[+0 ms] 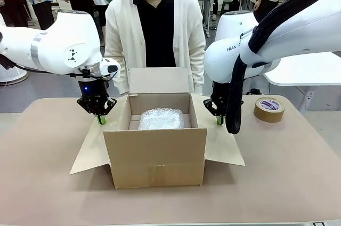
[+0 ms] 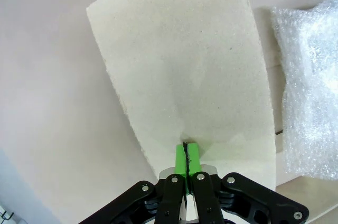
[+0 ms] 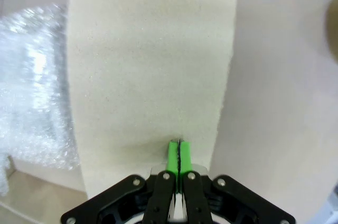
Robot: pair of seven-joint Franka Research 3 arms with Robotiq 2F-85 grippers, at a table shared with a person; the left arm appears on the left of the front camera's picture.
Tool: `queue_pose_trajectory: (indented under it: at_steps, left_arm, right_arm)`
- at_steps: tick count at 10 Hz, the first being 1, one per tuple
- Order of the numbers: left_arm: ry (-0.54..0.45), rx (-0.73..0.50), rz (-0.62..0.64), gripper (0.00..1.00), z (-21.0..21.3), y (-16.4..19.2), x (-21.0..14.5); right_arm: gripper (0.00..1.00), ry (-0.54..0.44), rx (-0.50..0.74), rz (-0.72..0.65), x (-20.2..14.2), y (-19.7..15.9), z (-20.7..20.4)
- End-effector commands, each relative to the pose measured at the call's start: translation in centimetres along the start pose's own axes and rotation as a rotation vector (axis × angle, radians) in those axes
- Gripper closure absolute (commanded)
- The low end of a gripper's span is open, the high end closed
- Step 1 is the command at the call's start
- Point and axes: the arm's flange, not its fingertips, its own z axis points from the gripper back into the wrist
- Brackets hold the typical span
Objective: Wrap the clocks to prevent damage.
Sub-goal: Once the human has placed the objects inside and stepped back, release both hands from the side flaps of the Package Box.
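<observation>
An open cardboard box (image 1: 154, 154) stands in the middle of the table. Inside it lies a bundle of bubble wrap (image 1: 161, 118), also seen in the wrist views (image 2: 309, 86) (image 3: 31, 86). No clock face shows; the clocks are hidden. My left gripper (image 1: 99, 118) hangs shut, tips down, over the box's left flap (image 1: 88, 154); its green pads (image 2: 186, 150) are pressed together just above the flap (image 2: 185, 65). My right gripper (image 1: 219, 120) is shut the same way over the right flap (image 1: 221, 143), pads (image 3: 178, 152) together close to the cardboard (image 3: 153, 55).
A roll of brown tape (image 1: 269, 109) lies at the right back of the tan table (image 1: 42, 183). A person in a white cardigan (image 1: 154, 29) stands behind the box's raised back flap (image 1: 159, 80). Other people stand farther back.
</observation>
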Motion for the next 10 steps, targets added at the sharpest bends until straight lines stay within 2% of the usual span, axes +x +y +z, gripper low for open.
queue_pose_trajectory:
  at_steps: [1,3,4,5,7,10]
  left_arm:
    - [-0.029,-0.017,-0.135,0.99,4.0,0.4,-0.6]
    - [0.008,-0.04,-0.473,0.99,10.2,1.7,-2.3]
    - [0.03,-0.081,-0.563,0.99,12.2,2.3,-3.3]
    - [0.047,-0.142,-0.618,0.99,14.3,3.2,-4.1]
    - [0.049,-0.196,-0.764,0.99,18.0,5.5,-7.8]
    - [0.005,-0.157,-0.886,0.99,18.0,8.2,-10.7]
  right_arm:
    - [0.99,-0.048,-0.024,0.127,-0.4,-0.6,4.5]
    - [0.99,0.036,-0.112,0.486,-2.5,-1.2,10.9]
    - [0.99,0.075,-0.189,0.632,-3.7,-2.6,12.8]
    - [0.99,0.087,-0.163,0.642,-4.4,-4.2,14.6]
    - [0.99,0.081,-0.161,0.817,-7.2,-7.4,16.8]
    - [0.99,0.027,-0.064,0.976,-9.5,-11.2,15.7]
